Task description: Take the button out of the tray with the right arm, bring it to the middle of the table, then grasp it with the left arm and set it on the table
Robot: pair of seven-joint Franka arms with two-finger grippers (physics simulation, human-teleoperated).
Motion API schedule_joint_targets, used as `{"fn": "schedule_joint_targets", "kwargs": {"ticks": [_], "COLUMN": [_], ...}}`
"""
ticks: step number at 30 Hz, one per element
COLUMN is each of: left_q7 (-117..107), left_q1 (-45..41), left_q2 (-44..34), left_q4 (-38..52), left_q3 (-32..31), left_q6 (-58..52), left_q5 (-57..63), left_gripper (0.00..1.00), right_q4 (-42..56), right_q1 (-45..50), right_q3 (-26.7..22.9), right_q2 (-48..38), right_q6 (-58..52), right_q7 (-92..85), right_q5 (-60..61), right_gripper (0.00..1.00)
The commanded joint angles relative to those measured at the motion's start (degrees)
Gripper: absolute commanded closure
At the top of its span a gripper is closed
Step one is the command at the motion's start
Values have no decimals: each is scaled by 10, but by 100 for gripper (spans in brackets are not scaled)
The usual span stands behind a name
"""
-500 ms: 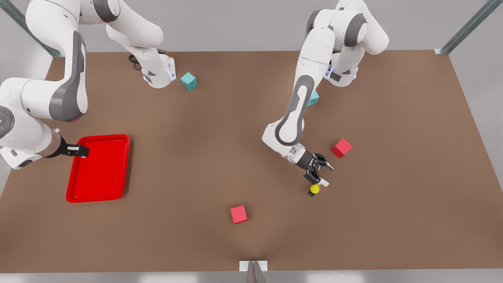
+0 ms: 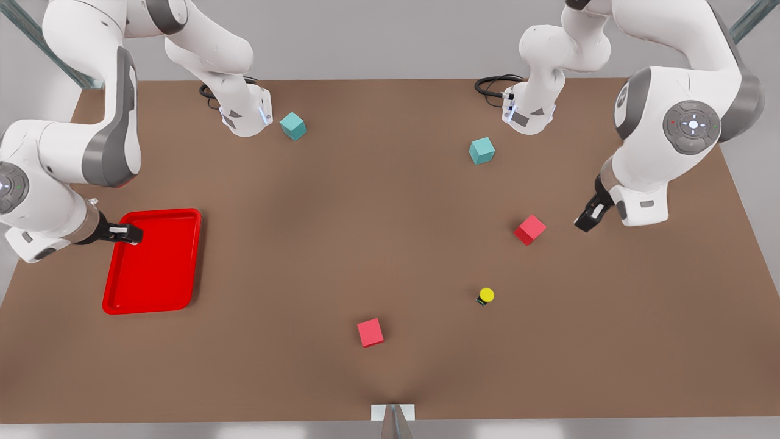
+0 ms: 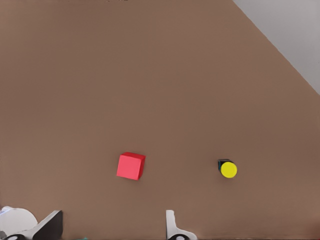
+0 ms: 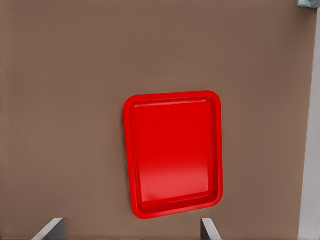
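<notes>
Two grippers, both spread wide with nothing in them: the button (image 2: 485, 296) sits alone on the table (image 2: 390, 256) near a red cube (image 2: 529, 230), left gripper (image 2: 588, 218) beyond it, right gripper (image 2: 127, 233) over the tray (image 2: 152, 262) edge.

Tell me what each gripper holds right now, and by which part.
Nothing is held. The left gripper and the right gripper, which hangs over the tray, are both open and empty. The button sits free on the table.
</notes>
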Motion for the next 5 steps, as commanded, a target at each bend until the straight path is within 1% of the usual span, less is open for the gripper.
{"fn": "schedule_joint_targets", "kwargs": {"ticks": [1, 5], "left_q7": [718, 717], "left_q1": [2, -1], "left_q2": [-13, -34], "left_q4": [-8, -24], "left_q3": [-1, 0], "left_q6": [-5, -6], "left_q5": [-18, -18], "left_gripper": [0, 0], "right_q4": [2, 4], "right_q1": [16, 48], "right_q3": [1, 1], "right_q2": [-2, -2], "right_q6": [1, 6], "right_q7": [-6, -19], "right_q5": [2, 19], "right_gripper": [0, 0]}}
